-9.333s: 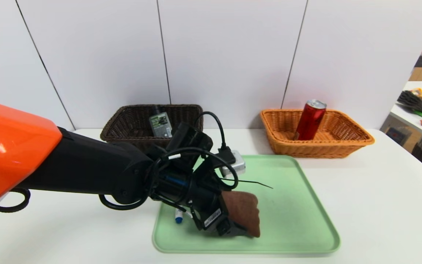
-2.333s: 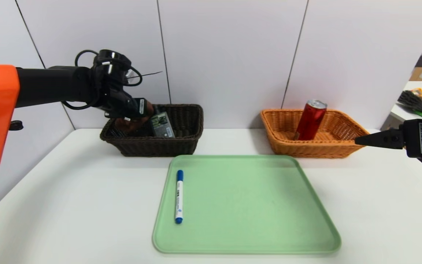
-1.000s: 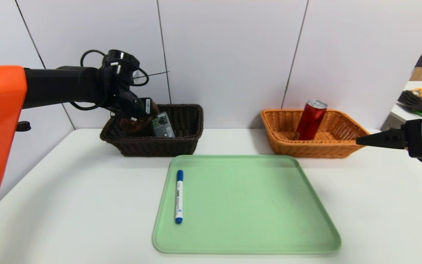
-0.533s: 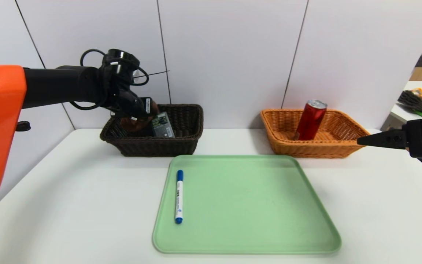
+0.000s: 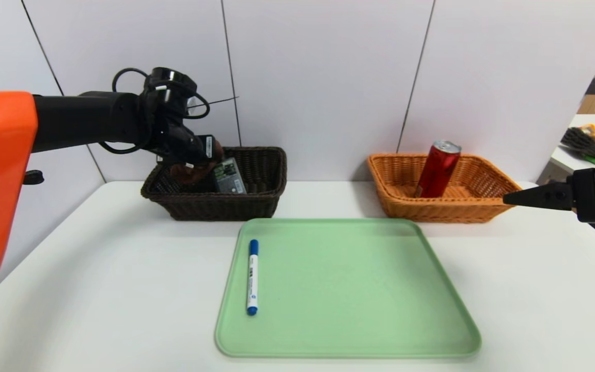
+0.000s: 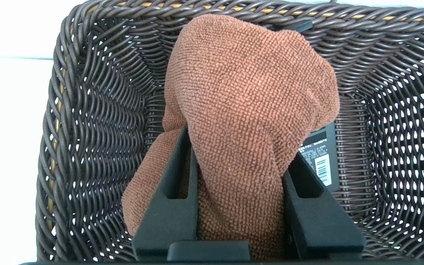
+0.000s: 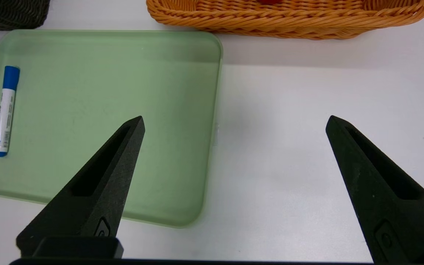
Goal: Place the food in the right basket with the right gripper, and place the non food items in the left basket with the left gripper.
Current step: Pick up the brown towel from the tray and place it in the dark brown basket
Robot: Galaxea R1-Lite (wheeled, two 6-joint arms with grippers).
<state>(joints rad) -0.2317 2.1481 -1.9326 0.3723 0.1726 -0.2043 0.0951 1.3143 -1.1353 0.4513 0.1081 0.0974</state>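
A: Far left?
B: The left gripper (image 5: 209,155) hangs over the brown basket (image 5: 215,204), jaws pinching the towel (image 6: 248,110); the green bottle (image 5: 226,175) (label up) lies just beside it inside.
A: Middle?
B: A green tray (image 5: 349,289) on the white counter (image 5: 96,289), with only the marker (image 5: 252,276) lying along its left edge.
A: Right?
B: The can (image 5: 438,169) leans in the orange basket (image 5: 447,209). The right gripper (image 7: 234,121) hovers near that basket's right end, jaws spread wide around nothing. White wall panels (image 5: 328,72) stand behind; a cluttered table (image 5: 594,160) sits far right.
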